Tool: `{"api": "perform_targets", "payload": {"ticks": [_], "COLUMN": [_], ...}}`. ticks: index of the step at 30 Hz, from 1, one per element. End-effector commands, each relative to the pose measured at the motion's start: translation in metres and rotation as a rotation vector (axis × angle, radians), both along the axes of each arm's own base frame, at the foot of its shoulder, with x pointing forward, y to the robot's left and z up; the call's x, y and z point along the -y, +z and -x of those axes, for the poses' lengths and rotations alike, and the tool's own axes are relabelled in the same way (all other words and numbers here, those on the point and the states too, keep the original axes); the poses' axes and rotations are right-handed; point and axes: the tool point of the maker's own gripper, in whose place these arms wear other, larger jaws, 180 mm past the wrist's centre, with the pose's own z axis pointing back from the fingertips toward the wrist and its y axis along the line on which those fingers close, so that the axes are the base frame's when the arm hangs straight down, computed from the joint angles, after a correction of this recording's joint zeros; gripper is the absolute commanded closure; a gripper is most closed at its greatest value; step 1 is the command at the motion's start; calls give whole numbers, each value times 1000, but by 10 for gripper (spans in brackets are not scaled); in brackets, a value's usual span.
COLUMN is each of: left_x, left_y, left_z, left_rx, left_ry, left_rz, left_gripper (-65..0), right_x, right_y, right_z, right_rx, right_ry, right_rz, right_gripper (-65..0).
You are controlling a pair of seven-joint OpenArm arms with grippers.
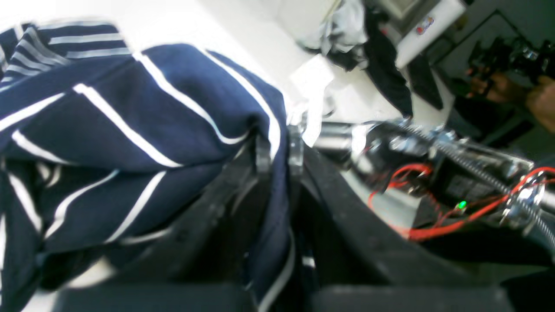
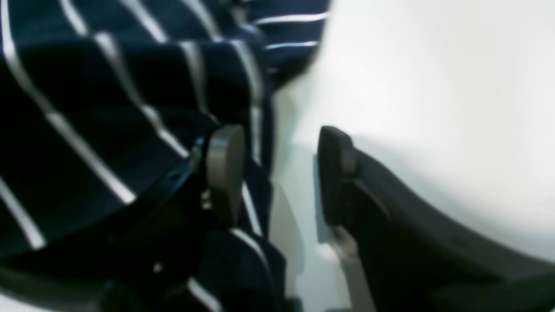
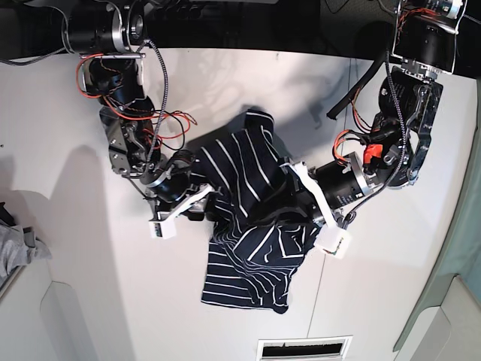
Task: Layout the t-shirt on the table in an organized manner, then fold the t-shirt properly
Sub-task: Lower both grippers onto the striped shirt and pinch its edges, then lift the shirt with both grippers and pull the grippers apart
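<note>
Base view shows the t-shirt point(image 3: 248, 226), soft dark navy knit with thin white stripes, lying bunched and creased near the middle of the table point(image 3: 60, 248), a smooth flat white top with a thin dark seam running toward six o'clock. The cloth is humped and folded over itself in the upper part, and a flatter striped panel spreads toward six o'clock. A small plain grey cloth point(image 3: 15, 248) sits at the nine o'clock edge, well apart from the shirt.

At three o'clock of the garment, the left gripper point(image 3: 301, 197) reaches into the fabric. Seen from the left wrist, the left gripper point(image 1: 277, 151) has its dark, hard jaws pressed together on a vertical fold of the t-shirt point(image 1: 130, 130), the cloth draping in loose ridges off to nine o'clock. Red wires point(image 1: 433, 216) and metal parts of the arm show toward three o'clock.

At nine o'clock of the garment, the right gripper point(image 3: 197, 203) rests at the shirt's edge. From the right wrist, the right gripper point(image 2: 277, 173) stands spread apart, with one rounded pad against the t-shirt point(image 2: 108, 108) and the other over bare table point(image 2: 433, 86); the striped hem hangs between the two, not pinched.
</note>
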Motion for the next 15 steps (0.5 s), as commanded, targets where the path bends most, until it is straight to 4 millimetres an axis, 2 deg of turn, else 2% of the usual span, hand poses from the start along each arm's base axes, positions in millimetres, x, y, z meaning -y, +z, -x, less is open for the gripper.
{"api": "perform_targets", "payload": {"ticks": [1,6,8,15], "left_x": [1,1,1,-5], "left_y": [20,20,19,19], "left_z": [-5,-5,-5,-9], "left_rx": [53,53,53,62], "left_ry": [-5,-5,-5,13], "left_rz": [48,44,38,21], "left_gripper": [0,0,0,0], "right_x": [-12,-42,-49,-45], "right_y": [20,20,23,29], "right_z": [-13,-5,-6,-11], "right_rx": [61,59,101,183], "right_ry": [7,59,77,104], "right_rz": [-40,-47,-18,54], "right_gripper": [-248,-93,0,0]}}
